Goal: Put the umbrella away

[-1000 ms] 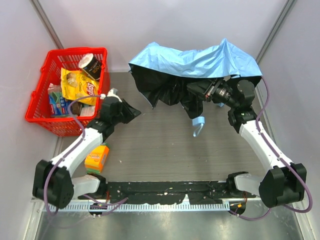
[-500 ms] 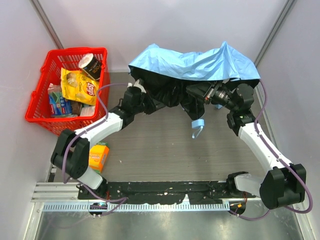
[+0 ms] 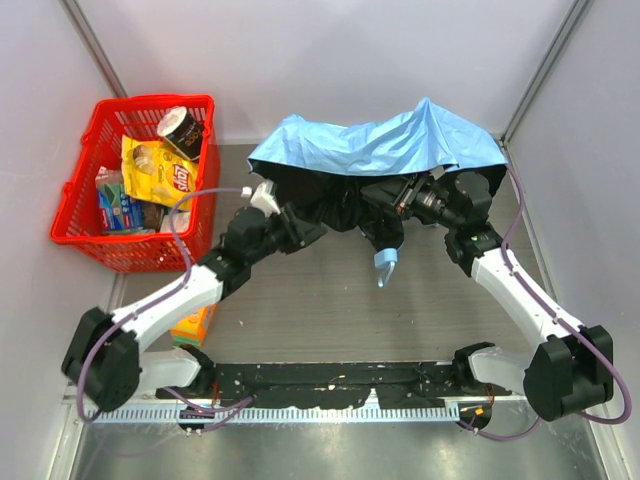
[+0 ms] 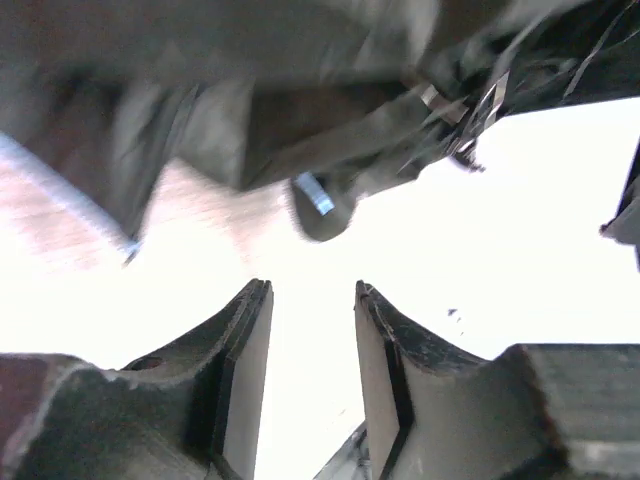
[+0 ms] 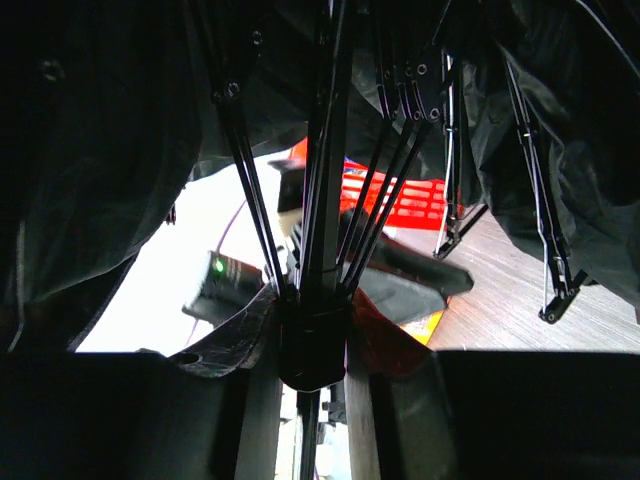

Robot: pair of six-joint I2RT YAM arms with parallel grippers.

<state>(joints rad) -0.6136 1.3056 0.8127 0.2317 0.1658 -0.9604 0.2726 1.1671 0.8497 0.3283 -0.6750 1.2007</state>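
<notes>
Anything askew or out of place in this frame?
The light-blue fabric folding umbrella sags half-open and crumpled at the table's far side, its blue strap loop dangling, its black shaft clamped in the right hand. An orange carton lies partly under the left arm.

Top external: high, behind arm bases, facing down and far; takes whole table (image 3: 320, 290), both arms, umbrella (image 3: 370, 145), red basket (image 3: 110, 250).
Left wrist: low, very close, tilted up past left gripper fingers (image 4: 245, 360) at umbrella underside; blurred.
Right wrist: inside canopy, close along shaft, facing left.
Shared: umbrella in all three; basket in top and right wrist.
</notes>
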